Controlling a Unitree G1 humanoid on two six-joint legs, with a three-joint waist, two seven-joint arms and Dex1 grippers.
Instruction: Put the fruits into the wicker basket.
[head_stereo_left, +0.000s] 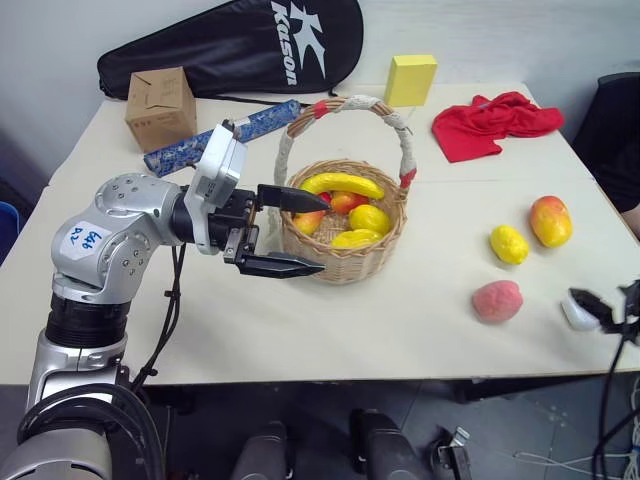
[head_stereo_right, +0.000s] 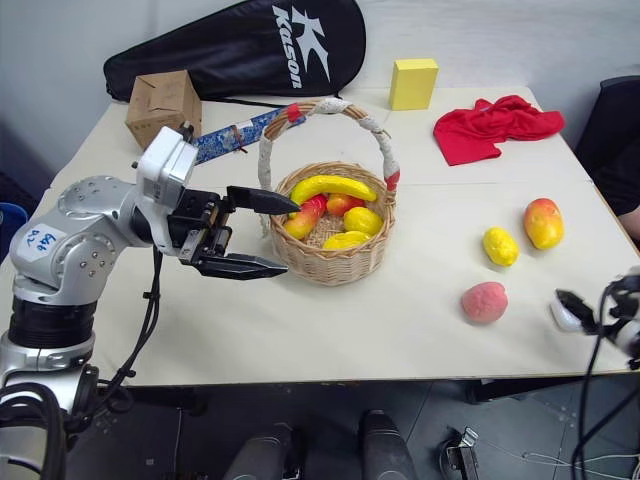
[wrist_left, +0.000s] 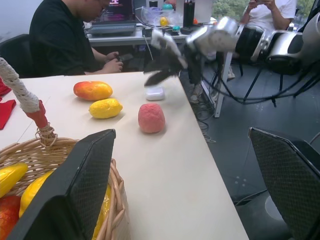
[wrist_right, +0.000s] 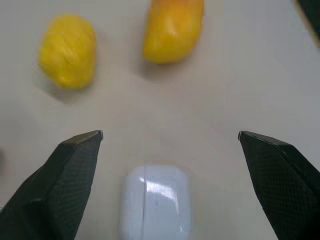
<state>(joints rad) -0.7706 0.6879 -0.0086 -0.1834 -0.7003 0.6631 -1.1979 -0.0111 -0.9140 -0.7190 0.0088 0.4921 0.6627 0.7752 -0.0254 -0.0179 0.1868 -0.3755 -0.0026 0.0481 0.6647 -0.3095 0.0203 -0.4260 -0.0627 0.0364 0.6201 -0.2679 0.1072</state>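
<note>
Table (head_stereo_left: 400, 330), peach (head_stereo_left: 497, 300) beside lemon (head_stereo_left: 508, 244)

A pale beige rectangular tabletop (head_stereo_left: 300, 330) stands against a plain white wall (head_stereo_left: 60, 40). Beyond its right side sit a cluttered grey desk (wrist_left: 125, 35), a black office chair (wrist_left: 12, 50) and grey floor (wrist_left: 260, 130).

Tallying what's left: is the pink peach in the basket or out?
Out. The peach lies on the table, apart from the wicker basket.
</note>
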